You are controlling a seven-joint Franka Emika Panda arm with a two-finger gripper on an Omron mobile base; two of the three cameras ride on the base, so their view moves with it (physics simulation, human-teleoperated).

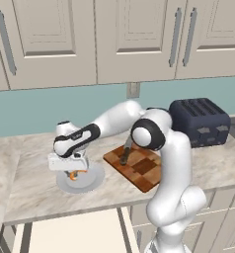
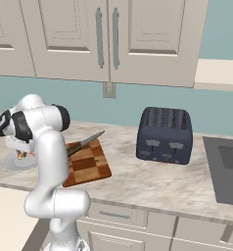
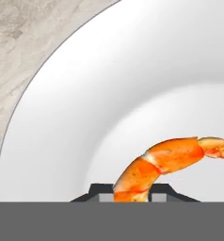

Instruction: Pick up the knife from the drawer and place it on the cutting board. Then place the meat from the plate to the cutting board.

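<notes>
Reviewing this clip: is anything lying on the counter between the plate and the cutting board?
No. In the left base view, only bare marbled counter separates the plate from the cutting board. The knife already lies on the board.

We see a glossy white arm w/ rounded, tube-like links, dark grey/black joint caps & bands, a boxy white hand and small dark fingertips.

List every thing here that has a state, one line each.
claw: shut on the meat, down over the plate
meat: on the plate, gripped at one end
plate: on the counter
knife: lying on the cutting board
cutting board: flat on the counter
drawer: open
</notes>
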